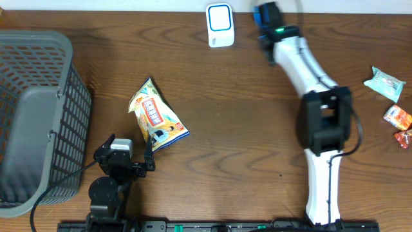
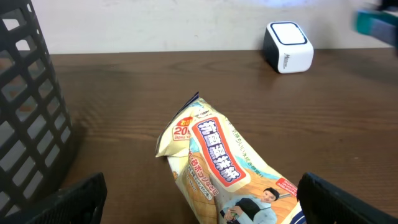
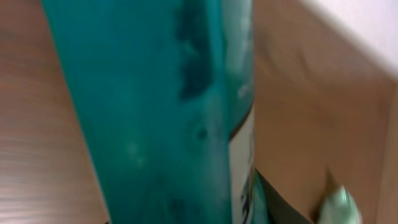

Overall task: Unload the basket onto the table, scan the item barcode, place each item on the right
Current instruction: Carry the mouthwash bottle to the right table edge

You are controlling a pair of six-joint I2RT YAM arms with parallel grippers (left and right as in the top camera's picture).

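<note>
Right end effector (image 1: 268, 18) is at the far edge of the bench (image 1: 232, 135), pinching a teal packet (image 1: 264, 10). The packet is held up off the bench, just right of the white scanner (image 1: 220, 26); can't tell if they touch. In the right wrist view the packet (image 3: 155, 112) fills most of the picture and is blurred, with a pale label strip down its right edge. No barcode readable. A dark fingertip is visible there at the bottom, right of the packet.

Left end effector (image 1: 127, 153) is raised at the near left, fingers spread wide, holding nothing. A yellow snack bag (image 1: 156, 117) lies flat on the bench just ahead of it. In the left wrist view one corner of the bag (image 2: 217, 168) reaches in between the two dark fingertips (image 2: 81, 199). Can't tell if it touches either.

Grey mesh basket (image 1: 32, 109) sits at the left edge, well apart from the scanner. In the left wrist view the scanner (image 2: 287, 46) stands upright near the back wall, blue-ringed face up.

Right edge of the bench: pale green packet (image 1: 385, 84), orange packet (image 1: 398, 117) and a red one (image 1: 404, 138) at the frame edge, all clear of the right arm.
</note>
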